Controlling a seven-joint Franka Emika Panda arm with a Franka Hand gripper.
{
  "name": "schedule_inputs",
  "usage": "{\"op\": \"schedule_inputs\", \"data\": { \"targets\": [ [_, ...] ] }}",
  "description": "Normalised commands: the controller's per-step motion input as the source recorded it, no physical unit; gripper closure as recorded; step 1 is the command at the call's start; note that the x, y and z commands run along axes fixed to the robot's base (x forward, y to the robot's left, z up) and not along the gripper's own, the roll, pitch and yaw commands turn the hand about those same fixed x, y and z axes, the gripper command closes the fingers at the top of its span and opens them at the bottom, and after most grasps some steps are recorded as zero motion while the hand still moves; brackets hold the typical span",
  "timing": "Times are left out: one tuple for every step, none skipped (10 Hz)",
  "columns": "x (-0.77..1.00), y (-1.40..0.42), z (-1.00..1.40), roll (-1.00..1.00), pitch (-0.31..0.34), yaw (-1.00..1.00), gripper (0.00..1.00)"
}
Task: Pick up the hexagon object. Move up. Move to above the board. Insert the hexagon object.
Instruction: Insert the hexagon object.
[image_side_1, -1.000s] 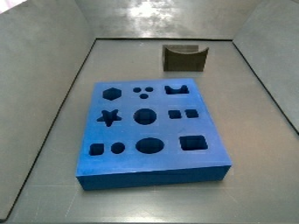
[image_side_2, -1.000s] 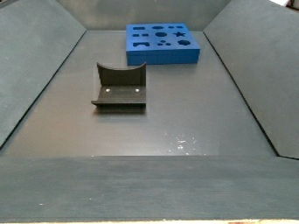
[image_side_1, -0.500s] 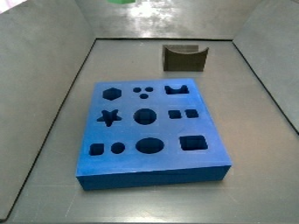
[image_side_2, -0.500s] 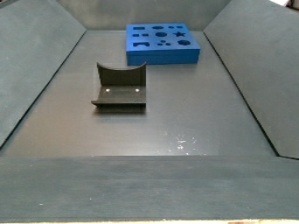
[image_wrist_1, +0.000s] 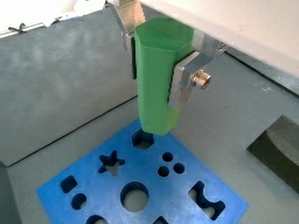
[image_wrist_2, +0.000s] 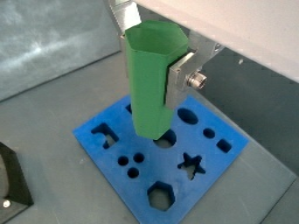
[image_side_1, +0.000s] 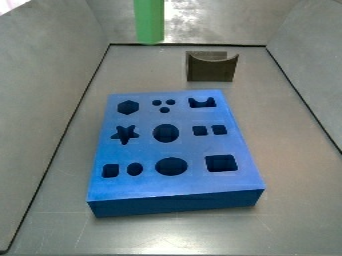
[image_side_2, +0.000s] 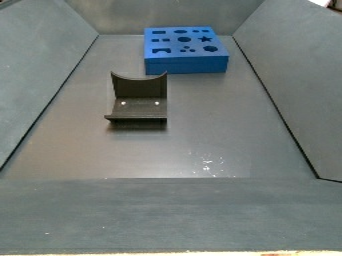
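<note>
My gripper (image_wrist_1: 156, 87) is shut on the hexagon object (image_wrist_1: 158, 79), a tall plain green peg held upright between the silver fingers; both wrist views show this (image_wrist_2: 152, 79). The peg hangs high above the blue board (image_wrist_1: 176, 194), apart from it. In a wrist view its lower end lines up near the hexagonal hole (image_wrist_1: 142, 138). In a side view the peg (image_side_1: 147, 20) shows at the top edge, far above the board (image_side_1: 191, 148); the gripper itself is out of frame there. The board also shows in the wrist view (image_wrist_2: 146, 179) and the side view (image_side_2: 187, 66), where the peg is out of view.
The dark fixture (image_side_1: 210, 66) stands on the floor beyond the board, and shows large in a side view (image_side_2: 138, 100). It sits at the edge of both wrist views (image_wrist_1: 281, 144) (image_wrist_2: 10, 179). Grey walls slope up around the floor.
The green peg has come down into a side view at its top edge; a second ago it was out of frame. The board and fixture have not moved.
</note>
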Motion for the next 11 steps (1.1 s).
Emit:
{"op": "schedule_inputs", "data": {
  "targets": [
    [-0.05,0.04,-1.0,0.02,-0.003,0.0,1.0],
    [-0.05,0.05,-1.0,0.01,0.0,0.0,1.0],
    [-0.02,0.07,-1.0,0.01,0.0,0.0,1.0],
    [-0.02,0.08,-1.0,0.01,0.0,0.0,1.0],
    [-0.01,0.08,-1.0,0.0,0.0,0.0,1.0],
    [-0.02,0.08,-1.0,0.0,0.0,0.0,1.0],
    [-0.02,0.08,-1.0,0.0,0.0,0.0,1.0],
    [-0.01,0.09,-1.0,0.0,0.0,0.0,1.0],
    [-0.01,0.09,-1.0,0.0,0.0,0.0,1.0],
    [-0.01,0.09,-1.0,0.0,0.0,0.0,1.0],
    [-0.01,0.09,-1.0,0.0,0.0,0.0,1.0]
  ]
}}
